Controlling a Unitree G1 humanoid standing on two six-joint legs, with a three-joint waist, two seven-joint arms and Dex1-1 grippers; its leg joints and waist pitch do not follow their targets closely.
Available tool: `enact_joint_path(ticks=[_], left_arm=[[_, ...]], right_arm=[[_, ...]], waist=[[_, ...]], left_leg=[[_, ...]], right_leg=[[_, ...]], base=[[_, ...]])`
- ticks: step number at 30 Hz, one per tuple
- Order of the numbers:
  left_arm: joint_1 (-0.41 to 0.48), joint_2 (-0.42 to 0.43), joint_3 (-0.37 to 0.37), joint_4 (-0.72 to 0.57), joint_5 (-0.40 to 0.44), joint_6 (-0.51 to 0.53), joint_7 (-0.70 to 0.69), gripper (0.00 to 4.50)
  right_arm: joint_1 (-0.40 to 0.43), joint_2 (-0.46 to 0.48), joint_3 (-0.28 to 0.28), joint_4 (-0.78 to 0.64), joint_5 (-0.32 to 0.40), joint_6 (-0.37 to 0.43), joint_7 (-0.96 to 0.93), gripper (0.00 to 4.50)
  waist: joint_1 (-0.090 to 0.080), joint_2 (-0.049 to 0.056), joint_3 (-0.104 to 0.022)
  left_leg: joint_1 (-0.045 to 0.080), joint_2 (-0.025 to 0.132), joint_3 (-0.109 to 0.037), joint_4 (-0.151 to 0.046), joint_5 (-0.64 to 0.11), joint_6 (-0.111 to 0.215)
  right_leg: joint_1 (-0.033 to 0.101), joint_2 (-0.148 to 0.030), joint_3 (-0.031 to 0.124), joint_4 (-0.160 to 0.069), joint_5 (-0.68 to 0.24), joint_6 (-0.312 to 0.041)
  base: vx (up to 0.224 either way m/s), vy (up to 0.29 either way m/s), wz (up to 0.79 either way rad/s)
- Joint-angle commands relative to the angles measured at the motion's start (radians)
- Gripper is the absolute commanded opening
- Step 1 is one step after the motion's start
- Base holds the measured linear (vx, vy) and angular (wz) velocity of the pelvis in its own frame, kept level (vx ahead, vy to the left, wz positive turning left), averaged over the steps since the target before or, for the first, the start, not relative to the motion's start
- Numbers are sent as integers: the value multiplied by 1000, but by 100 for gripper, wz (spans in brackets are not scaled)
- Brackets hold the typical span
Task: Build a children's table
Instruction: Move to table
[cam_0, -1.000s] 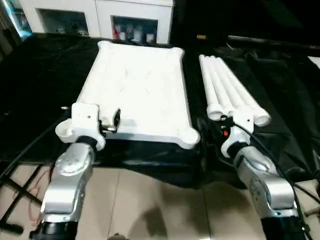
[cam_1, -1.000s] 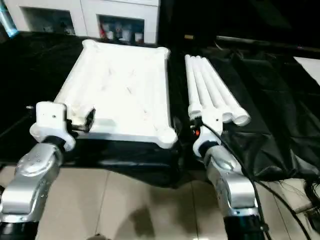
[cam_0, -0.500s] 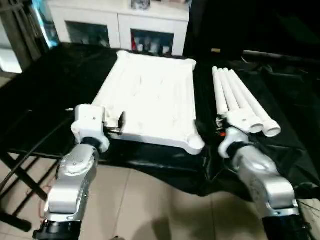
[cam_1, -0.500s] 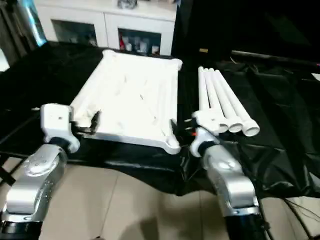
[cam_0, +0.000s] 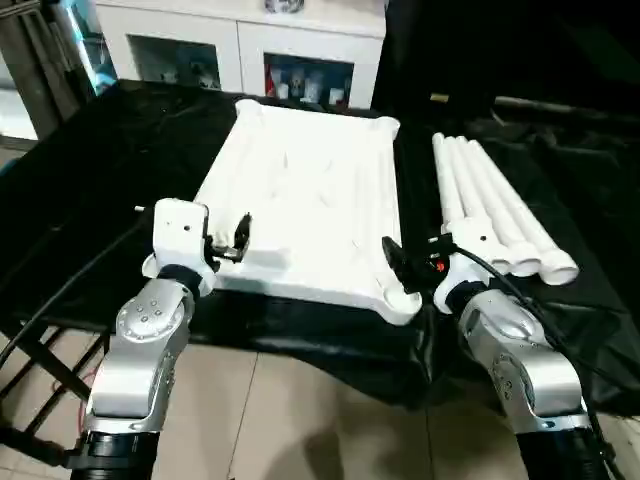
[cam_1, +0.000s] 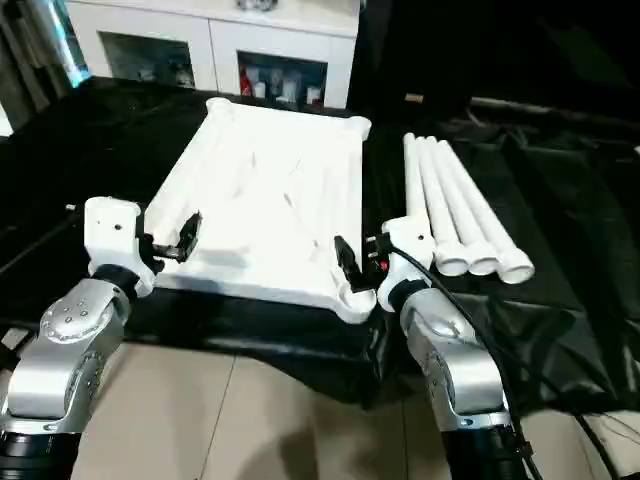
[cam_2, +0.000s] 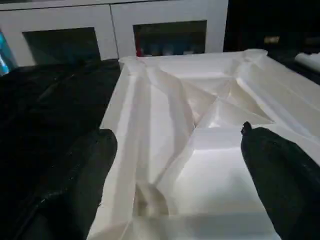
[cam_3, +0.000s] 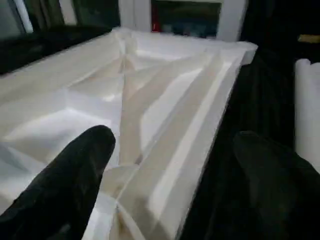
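Flanking the unlabelled tabletop (cam_0: 310, 210), left end effector (cam_0: 238, 236) and right end effector (cam_0: 397, 262) wide open, empty.

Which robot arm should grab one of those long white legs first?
Probably the right. The right gripper hangs open at the tabletop's near corner, next to the legs; the left gripper is across the tabletop.

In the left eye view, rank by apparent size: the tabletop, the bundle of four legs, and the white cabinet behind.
1. tabletop, clearly the largest.
2. bundle of four legs and white cabinet: unsure. The cabinet is farther away and cut off by the picture's top edge, so no ranking between them.
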Motion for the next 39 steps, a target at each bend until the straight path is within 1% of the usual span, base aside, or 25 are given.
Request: enact_joint_path(ticks=[1, 2, 3, 5, 7, 8, 9, 12, 13, 14, 16, 20, 21, 23, 25, 26, 28, 30, 31, 33, 34, 35, 36, 37, 39], left_arm=[[-18, -13, -23, 3, -2, -2, -11, 450], [-18, -13, -24, 3, -1, -3, -12, 450], [-19, -13, -25, 4, -1, -3, -13, 450], [-21, -12, -26, 6, -1, -3, -13, 450], [-23, -11, -28, 7, 1, -4, -16, 450], [-23, -10, -29, 7, 3, -5, -18, 450], [-24, -9, -30, 9, 6, -6, -21, 450], [-25, -8, -31, 12, 8, -7, -25, 450], [-24, -8, -32, 11, 8, -7, -26, 450], [-23, -6, -34, 11, 8, -7, -28, 450], [-21, -2, -39, 11, 5, -7, -31, 450], [-20, -1, -39, 11, 8, -9, -35, 450], [-20, -1, -40, 11, 8, -9, -37, 450], [-21, -1, -41, 13, 9, -11, -43, 450], [-20, 1, -43, 13, 8, -12, -45, 450], [-21, 2, -45, 14, 8, -12, -46, 450], [-21, 4, -46, 15, 7, -12, -47, 450], [-20, 6, -47, 15, 4, -13, -51, 450], [-19, 6, -48, 15, 4, -14, -55, 450], [-18, 8, -51, 15, 4, -16, -65, 450], [-18, 10, -54, 15, 4, -19, -72, 450], [-16, 22, -67, 10, 1, -29, -102, 450], [-13, 27, -73, 5, -11, -39, -125, 450], [-11, 28, -75, 4, -16, -42, -133, 450], [-4, 58, -101, -16, -54, -45, -223, 450]], right_arm=[[7, -17, -32, -6, -13, -3, -15, 434], [7, -19, -31, -8, -15, -4, -15, 434], [7, -20, -30, -8, -17, -4, -15, 434], [7, -20, -29, -8, -19, -5, -13, 434], [4, -19, -30, -7, -21, -6, -13, 434], [3, -19, -30, -6, -22, -6, -12, 434], [0, -20, -30, -4, -23, -6, -12, 434], [-2, -21, -28, -2, -23, -7, -12, 434], [-2, -20, -29, -2, -24, -7, -12, 434], [-1, -19, -29, -3, -27, -8, -10, 434], [1, -14, -31, -4, -35, -8, -5, 434], [2, -17, -28, -6, -33, -10, -8, 434], [3, -18, -26, -6, -33, -10, -9, 434], [4, -21, -24, -6, -33, -12, -10, 434], [4, -20, -25, -6, -35, -13, -8, 434], [5, -19, -26, -6, -36, -13, -7, 434], [5, -18, -28, -7, -39, -13, -5, 434], [7, -17, -28, -8, -43, -14, -3, 434], [8, -18, -26, -9, -41, -15, -3, 434], [8, -21, -24, -10, -38, -17, -3, 434], [8, -23, -23, -10, -37, -18, -1, 434], [3, -31, -17, -8, -39, -21, 10, 434], [1, -37, -12, -6, -42, -24, 21, 434], [0, -39, -11, -5, -43, -25, 25, 434], [-9, -59, -11, -10, -19, -15, 83, 434]], waist=[[-1, -32, -38], [42, -20, -63], [57, -5, -77], [48, 14, -75], [11, 73, -71], [-35, 89, -82], [-40, 65, -83], [-42, 27, -60], [-20, -11, -60], [17, -31, -66], [29, -20, -64], [-10, 44, -51], [-25, 61, -67], [-56, 49, -58], [-51, 31, -55], [-4, 6, -73], [8, 27, -78], [-19, 45, -87], [-57, 53, -88], [-73, 44, -83], [-66, 28, -81], [-38, -13, -65], [-38, -13, -65], [8, -12, -79], [-1, 1, -74]], left_leg=[[-45, 4, -23, -49, -122, 42], [-98, -33, -44, 40, -114, 109], [-186, -11, -99, 105, 21, 113], [-211, 7, -121, 65, 118, 97], [-118, 45, -150, -39, 219, 163], [24, 135, -251, -43, 227, 342], [35, 166, -265, -37, 196, 458], [-25, 68, -168, -46, 29, 439], [-100, -18, -99, -5, -97, 329], [-149, -47, -99, 81, -59, 237], [-188, -33, -114, 98, 50, 149], [-123, 31, -121, -53, -24, 106], [-31, 64, -153, -67, -72, 138], [15, 90, -185, -74, -115, 284], [-36, 50, -145, -55, -72, 322], [-150, -29, -92, 20, 35, 273], [-166, -12, -102, 8, 130, 222], [-88, 10, -127, -28, 262, 248], [9, 59, -196, -31, 363, 385], [77, 137, -253, -36, 351, 549], [54, 110, -235, -24, 355, 556], [-79, -20, -128, 28, 267, 444], [-79, -20, -128, 28, 267, 444], [-172, -36, -132, 66, 182, 261], [-152, -25, -124, 6, 321, 97]], right_leg=[[63, -46, 50, -87, 102, -137], [146, -137, 148, -139, 65, -197], [191, -157, 168, -127, 248, -298], [180, -107, 114, -90, 414, -283], [83, 18, -17, -39, 251, -130], [-58, 13, -39, 53, -42, -41], [-84, -20, -23, 79, -88, 26], [-77, -35, -3, 7, 80, 51], [9, -86, 50, -99, 1, -35], [87, -157, 124, -148, -217, -62], [112, -154, 115, -147, -276, -122], [68, -30, -4, -117, -229, -125], [22, -18, -23, -80, -106, -137], [-25, -32, -25, -41, 26, -150], [22, -65, 1, -76, 98, -178], [143, -106, 64, -134, 53, -175], [151, -85, 46, -129, 29, -177], [96, -12, -15, -76, 152, -149], [3, 4, -41, -25, 122, -107], [-93, -41, -17, 24, -23, -13], [-94, -65, 11, 8, 29, 6], [17, -98, 66, -77, 193, -57], [17, -98, 66, -77, 193, -57], [116, -168, 131, -68, 541, -120], [81, -62, 48, -14, 831, -90]], base=[[43, -26, -35], [0, 0, 0], [0, 0, 0], [45, -2, 2], [0, 0, 0], [94, -2, -6], [94, -2, -6], [28, -3, 4], [9, -95, 2], [18, -114, 4], [31, -99, 1], [64, -22, -4], [103, 37, -2], [117, 25, 10], [90, 24, 7], [50, 13, 2], [58, 7, 4], [88, -10, 4], [127, -11, 5], [123, -21, 2], [66, -45, -1], [32, -62, 4], [32, -62, 4], [37, -61, 12], [22, -61, 1]])
